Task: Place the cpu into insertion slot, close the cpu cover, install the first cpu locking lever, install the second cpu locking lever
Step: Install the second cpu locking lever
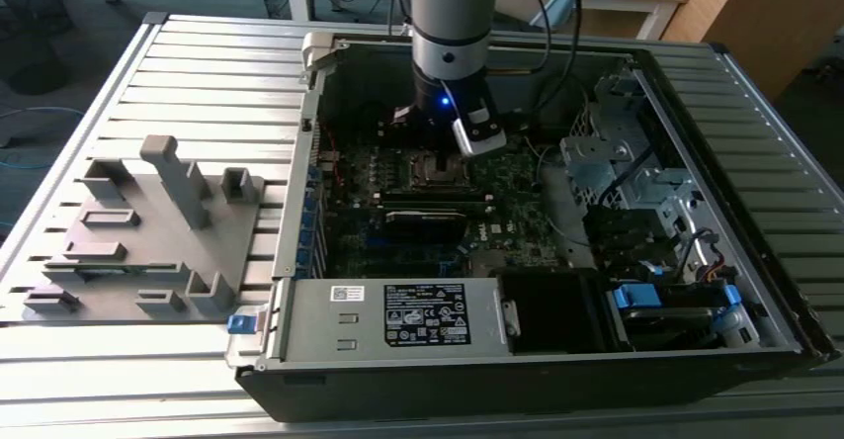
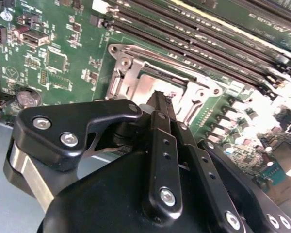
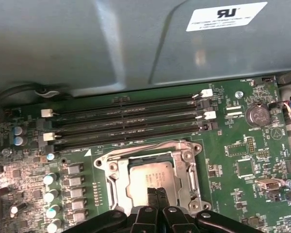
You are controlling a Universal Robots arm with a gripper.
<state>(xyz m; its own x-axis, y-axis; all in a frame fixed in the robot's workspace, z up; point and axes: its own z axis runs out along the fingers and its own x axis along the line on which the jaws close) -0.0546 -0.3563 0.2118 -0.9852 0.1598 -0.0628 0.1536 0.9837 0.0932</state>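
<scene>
The exterior view looks steeply down on the open black computer case [image 1: 528, 360]. Both wrist views sit close over the silvery square socket frame [image 2: 150, 82] [image 3: 150, 167].

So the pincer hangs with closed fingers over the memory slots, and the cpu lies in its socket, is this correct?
Not quite. The pincer is not over the memory slots. The first wrist view shows its closed tips over the cpu, which lies in its socket beside those slots. The rest is correct.

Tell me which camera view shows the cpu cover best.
The first wrist view: the cpu cover shows as a whole frame around the chip. The second wrist view has it partly behind the end effector. The exterior view shows it distant.
</scene>
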